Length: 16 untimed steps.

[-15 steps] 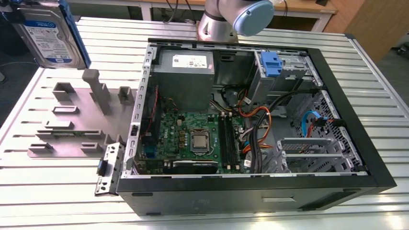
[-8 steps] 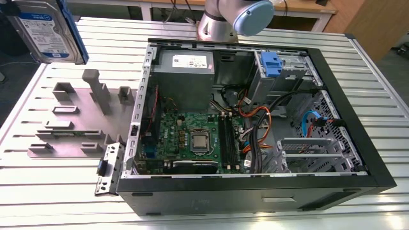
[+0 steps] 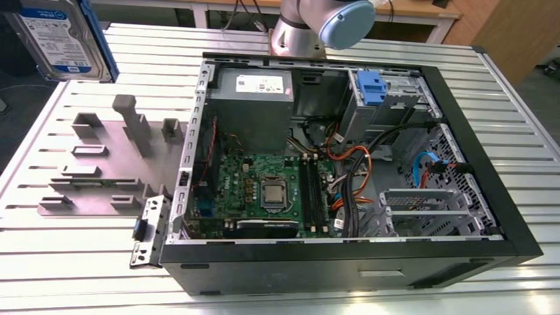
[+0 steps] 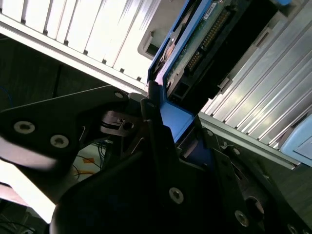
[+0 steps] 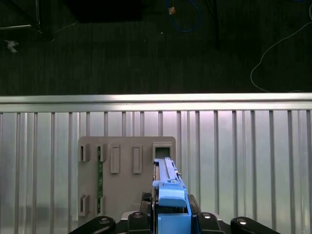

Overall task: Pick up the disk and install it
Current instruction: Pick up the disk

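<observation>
Slatted aluminium table (image 3: pixel 79 262), ribs running the long way, bright glare on it. Dark carpet floor (image 5: pixel 146 48) past the table edge in the first wrist view, with loose cables on it. Wooden furniture (image 3: pixel 516 33) at the exterior view's upper right.

Open computer case (image 3: pixel 490 164) lies on its side on the table, with the motherboard (image 3: pixel 262 190) exposed. Grey power supply (image 3: pixel 254 98) with a white sticker sits at the far end of the case. Blue latch piece (image 3: pixel 371 88) is in the drive bay beside it. Grey fixture plate (image 3: pixel 105 164) with upright holders sits on the table just beside the case, on the exterior view's left. Robot arm (image 3: pixel 315 26) base is at the far side of the table, behind the case.

The disk (image 3: pixel 57 36) is up in the air at the exterior view's upper left, label toward the camera, partly cut off by the picture edge. It is well apart from the case and off the table.

Gripper (image 5: pixel 171 217) is closed on the blue carrier end of the disk, a dark finger pressed against either side. In the first wrist view the disk shows edge-on, sticking straight out from the fingers, over the fixture plate. In the second wrist view the carrier is wedged between the fingers (image 4: pixel 155 127), and the drive's underside and connector show beyond them
</observation>
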Motion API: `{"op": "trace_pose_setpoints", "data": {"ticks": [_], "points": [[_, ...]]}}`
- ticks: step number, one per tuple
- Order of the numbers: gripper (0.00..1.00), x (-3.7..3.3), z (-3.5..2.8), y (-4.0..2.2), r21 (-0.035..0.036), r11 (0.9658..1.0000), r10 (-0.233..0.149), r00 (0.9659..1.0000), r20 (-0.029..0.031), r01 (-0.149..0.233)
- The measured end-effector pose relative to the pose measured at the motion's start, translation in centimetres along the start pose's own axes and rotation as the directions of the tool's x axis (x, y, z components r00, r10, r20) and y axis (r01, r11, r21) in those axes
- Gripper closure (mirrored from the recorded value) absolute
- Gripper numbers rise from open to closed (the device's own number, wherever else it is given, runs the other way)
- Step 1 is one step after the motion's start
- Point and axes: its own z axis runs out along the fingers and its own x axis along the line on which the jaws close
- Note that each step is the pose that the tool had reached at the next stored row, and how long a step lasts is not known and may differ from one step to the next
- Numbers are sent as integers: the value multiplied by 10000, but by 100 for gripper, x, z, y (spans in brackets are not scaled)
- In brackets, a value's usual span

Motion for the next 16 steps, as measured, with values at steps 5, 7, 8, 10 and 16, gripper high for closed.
{"op": "trace_pose_setpoints", "data": {"ticks": [5, 7, 8, 10, 16], "points": [[64, 0, -21, 0, -2, 10000, 0, 10000, 2, 0], [64, 0, -24, 0, -1, 10000, 0, 10000, 3, 0], [64, 0, -26, 0, -1, 10000, 0, 10000, 2, 0], [64, 0, -30, 0, -2, 10000, 0, 10000, 2, 0], [64, 2, -101, 2, -3, 10000, 0, 10000, 1, 0]]}}
